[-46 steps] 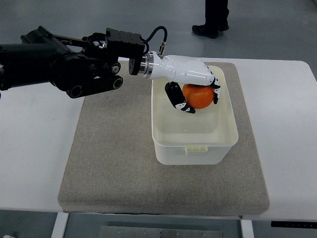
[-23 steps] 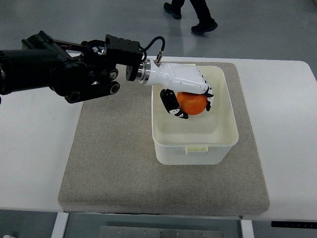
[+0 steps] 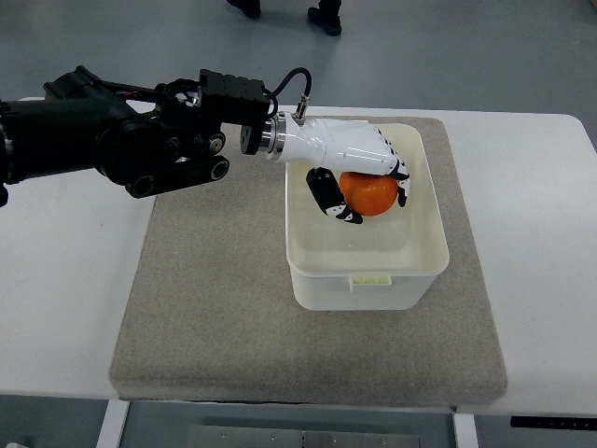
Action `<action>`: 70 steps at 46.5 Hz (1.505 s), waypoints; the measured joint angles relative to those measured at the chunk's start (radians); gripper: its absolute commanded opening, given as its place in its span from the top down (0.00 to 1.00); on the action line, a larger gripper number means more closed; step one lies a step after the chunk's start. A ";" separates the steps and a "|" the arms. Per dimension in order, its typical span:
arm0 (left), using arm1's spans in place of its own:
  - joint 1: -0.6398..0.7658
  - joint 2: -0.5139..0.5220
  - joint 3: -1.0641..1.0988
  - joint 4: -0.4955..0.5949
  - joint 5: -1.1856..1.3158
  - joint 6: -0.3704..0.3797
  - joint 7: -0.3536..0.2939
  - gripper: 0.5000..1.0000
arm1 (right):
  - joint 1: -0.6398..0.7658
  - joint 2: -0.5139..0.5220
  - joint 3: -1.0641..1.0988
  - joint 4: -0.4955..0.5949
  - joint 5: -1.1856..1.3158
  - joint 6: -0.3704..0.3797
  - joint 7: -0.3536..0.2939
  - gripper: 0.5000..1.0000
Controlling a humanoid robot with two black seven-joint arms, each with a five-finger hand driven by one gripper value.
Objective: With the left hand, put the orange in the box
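The orange (image 3: 370, 194) is inside the cream plastic box (image 3: 366, 278), in its far half. My left hand (image 3: 359, 187), white with black fingertips, reaches in from the left over the box's far left rim. Its fingers and thumb are curled around the orange from above. Whether the orange touches the box floor cannot be told. The black left arm (image 3: 121, 131) stretches across the far left of the table. The right hand is out of view.
The box stands on a grey felt mat (image 3: 215, 308) on a white table (image 3: 532, 261). A person's feet (image 3: 326, 14) show on the floor beyond the table's far edge.
The left hand with the orange dropped a little lower into the box and then shifted slightly right. The person's feet moved left and farther away.
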 measured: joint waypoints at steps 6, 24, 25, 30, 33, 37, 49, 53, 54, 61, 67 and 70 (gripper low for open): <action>0.000 0.001 0.000 0.001 -0.002 0.000 0.000 0.10 | 0.000 0.000 0.000 0.000 0.000 0.000 0.000 0.15; 0.000 0.002 0.000 0.000 -0.001 0.000 0.000 0.10 | 0.000 0.000 0.000 0.000 0.000 0.000 0.000 0.15; -0.001 0.003 0.000 0.000 -0.001 0.000 0.000 0.10 | 0.000 0.000 0.000 0.000 0.000 0.000 0.000 0.15; -0.005 0.024 -0.008 0.010 -0.003 0.000 0.000 0.10 | 0.000 0.000 0.000 0.000 0.000 0.000 0.000 0.15; -0.007 0.038 -0.019 0.024 -0.003 0.000 0.000 0.10 | 0.000 0.000 0.000 0.000 0.000 0.000 0.000 0.15; -0.012 0.059 -0.031 0.051 -0.002 0.000 0.000 0.10 | 0.000 0.000 0.000 0.000 0.000 0.000 0.000 0.15; -0.020 0.109 -0.039 0.126 0.000 0.002 0.000 0.10 | 0.000 0.000 0.000 0.001 0.000 0.000 0.000 0.15; -0.020 0.126 -0.039 0.153 -0.003 0.008 0.000 0.10 | 0.000 0.000 0.000 0.000 0.000 0.000 0.000 0.15; -0.018 0.129 -0.040 0.162 -0.003 0.009 0.000 0.10 | 0.000 0.000 0.000 0.000 0.000 0.000 0.000 0.15; -0.007 0.136 -0.038 0.269 -0.007 0.012 0.000 0.10 | 0.000 0.000 0.000 0.000 0.000 0.000 0.000 0.15; 0.012 0.133 -0.035 0.443 -0.014 0.012 0.000 0.10 | 0.000 0.000 0.000 0.001 0.000 0.000 0.000 0.15; 0.055 0.126 -0.035 0.520 -0.027 0.011 0.000 0.09 | 0.000 0.000 0.000 0.000 0.000 0.000 0.000 0.15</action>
